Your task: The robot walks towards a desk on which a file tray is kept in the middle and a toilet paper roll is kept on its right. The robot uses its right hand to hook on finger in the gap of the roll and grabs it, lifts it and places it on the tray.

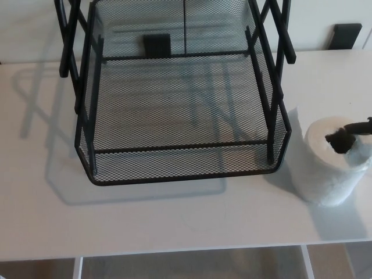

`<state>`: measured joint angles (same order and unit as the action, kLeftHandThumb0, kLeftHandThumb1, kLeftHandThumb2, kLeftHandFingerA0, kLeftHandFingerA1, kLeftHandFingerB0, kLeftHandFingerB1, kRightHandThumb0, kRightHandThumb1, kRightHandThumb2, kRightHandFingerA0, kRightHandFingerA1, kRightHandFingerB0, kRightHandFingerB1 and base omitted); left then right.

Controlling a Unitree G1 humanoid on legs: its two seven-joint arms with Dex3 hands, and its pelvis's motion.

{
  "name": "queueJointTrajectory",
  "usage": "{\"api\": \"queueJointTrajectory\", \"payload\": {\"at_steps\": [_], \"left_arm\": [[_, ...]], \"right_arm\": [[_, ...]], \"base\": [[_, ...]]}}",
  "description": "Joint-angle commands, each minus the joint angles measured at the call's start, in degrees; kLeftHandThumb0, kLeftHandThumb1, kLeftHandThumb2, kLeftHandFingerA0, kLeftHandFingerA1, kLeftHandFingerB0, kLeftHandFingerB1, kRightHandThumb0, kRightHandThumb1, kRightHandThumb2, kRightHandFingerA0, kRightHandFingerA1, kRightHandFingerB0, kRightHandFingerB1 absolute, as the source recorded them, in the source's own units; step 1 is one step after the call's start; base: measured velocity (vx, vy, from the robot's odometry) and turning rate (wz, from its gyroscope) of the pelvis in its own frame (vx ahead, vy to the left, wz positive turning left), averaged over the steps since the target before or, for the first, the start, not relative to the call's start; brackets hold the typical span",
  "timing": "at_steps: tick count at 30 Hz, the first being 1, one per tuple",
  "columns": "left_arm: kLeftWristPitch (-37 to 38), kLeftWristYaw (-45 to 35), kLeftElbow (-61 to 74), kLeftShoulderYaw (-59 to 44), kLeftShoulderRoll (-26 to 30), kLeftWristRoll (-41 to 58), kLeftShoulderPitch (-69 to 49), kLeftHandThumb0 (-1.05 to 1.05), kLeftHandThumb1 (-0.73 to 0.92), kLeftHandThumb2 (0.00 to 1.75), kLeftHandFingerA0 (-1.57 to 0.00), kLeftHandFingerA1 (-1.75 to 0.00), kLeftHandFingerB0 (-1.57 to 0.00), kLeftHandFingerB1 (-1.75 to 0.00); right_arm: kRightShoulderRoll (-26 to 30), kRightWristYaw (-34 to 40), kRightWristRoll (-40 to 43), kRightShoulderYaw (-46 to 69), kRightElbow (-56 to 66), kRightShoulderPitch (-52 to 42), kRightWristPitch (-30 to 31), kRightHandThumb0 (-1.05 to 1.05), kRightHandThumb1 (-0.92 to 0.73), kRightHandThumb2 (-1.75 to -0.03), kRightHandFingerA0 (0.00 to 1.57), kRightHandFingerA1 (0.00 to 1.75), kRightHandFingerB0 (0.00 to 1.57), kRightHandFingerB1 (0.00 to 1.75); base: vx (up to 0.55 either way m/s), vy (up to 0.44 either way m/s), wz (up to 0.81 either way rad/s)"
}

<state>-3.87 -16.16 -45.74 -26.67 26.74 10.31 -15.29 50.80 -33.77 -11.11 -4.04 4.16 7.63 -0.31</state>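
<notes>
One of my right hand (349, 135) fingers hooks the toilet paper roll (328, 168); lifting and traying (279, 125) remain.

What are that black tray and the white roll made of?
Tray: looks like black-coated metal mesh on a wire frame; the desk shows through its fine grid. Roll: soft white paper, matte and slightly quilted, wound around a hollow core.

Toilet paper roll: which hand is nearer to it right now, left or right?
Right. The right hand reaches in from the picture's right edge, a finger at the hole of the toilet paper roll. The left hand is not in view at all.
</notes>
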Motion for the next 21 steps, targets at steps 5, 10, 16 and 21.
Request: {"api": "queueJointTrajectory", "payload": {"at_steps": [5, 10, 16, 21], "left_arm": [[-1.6, 0.1, -0.5, 0.3, 1.0, 0.3, -0.4, -0.82, 0.62, 1.0, -0.41, -0.56, -0.3, -0.48], [-0.9, -0.1, -2.1, 0.5, 1.3, 0.4, 0.4, -0.85, 0.64, 1.01, -0.44, -0.57, -0.32, -0.48], [-2.5, 0.3, 2.3, 0.7, 1.1, 0.3, -1.4, -0.86, 0.65, 1.02, -0.43, -0.56, -0.3, -0.48], [-1.8, -0.5, -1.6, 0.3, 1.6, 0.8, 0.6, -0.84, 0.79, 0.64, -0.46, -0.46, -0.35, -0.35]], "right_arm": [[1.4, -1.5, -0.4, 3.6, 2.3, -1.0, 1.2, -0.32, -0.46, -0.97, 0.01, 0.5, 0.0, 0.51], [1.7, -1.8, 0.2, 5.9, 2.4, -2.0, 0.0, -0.32, -0.46, -0.97, 0.01, 0.5, 0.0, 0.51], [1.2, -2.1, 0.0, 5.5, 3.6, -3.7, -2.2, -0.46, -0.54, -0.59, 0.23, 0.41, 0.1, 0.22], [0.5, -1.7, -0.9, 4.6, 3.8, -4.0, -1.6, -0.41, -0.54, -0.59, 0.19, 0.41, 0.1, 0.23]], "base": [[0.0, 0.0, 0.0], [0.0, 0.0, 0.0], [0.0, 0.0, 0.0], [0.0, 0.0, 0.0]]}}
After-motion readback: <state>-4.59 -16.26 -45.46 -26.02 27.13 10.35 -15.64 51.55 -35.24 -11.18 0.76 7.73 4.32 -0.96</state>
